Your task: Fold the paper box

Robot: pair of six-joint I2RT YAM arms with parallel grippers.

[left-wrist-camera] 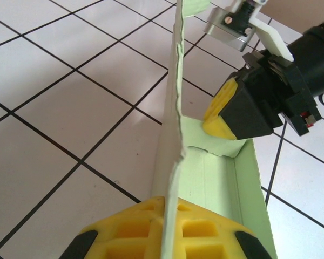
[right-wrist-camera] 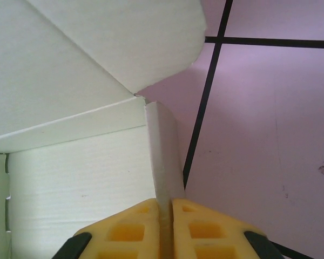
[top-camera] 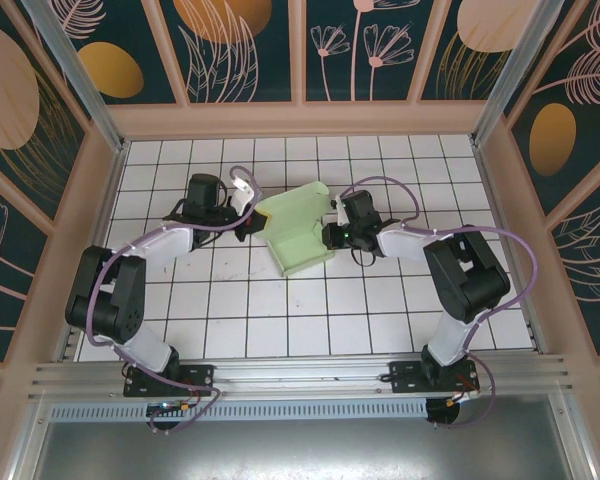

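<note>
At the middle of the white tiled table point(top-camera: 280, 320), your two arms meet over the paper box point(top-camera: 298, 232), a half-formed tray of pale green card lying flat on the tiles between them. Your left gripper point(top-camera: 250, 220) is clamped on the left end of the raised lid panel, and its wrist camera shows the thin card standing on edge between the yellow pads point(left-wrist-camera: 129, 229). Your right gripper point(top-camera: 332, 234) is nipped tight on a narrow upright strip of card on the opposite side, where the pads point(right-wrist-camera: 129, 232) meet with only the card's thickness between them. Each arm appears to be propping its own side so that neither piece drops back flat. With both pulling from opposite sides, the creases likely stay square and the base stays put while the remaining flaps wait to be tucked. From overhead, the box's long axis runs roughly left to right, and its right end swings a little away from the arm bases. The open face points up. A rounded flap rises at the far side, not yet folded in. With both sides pinched and no hand free, the next fold will probably call for one grip to let go.
</note>
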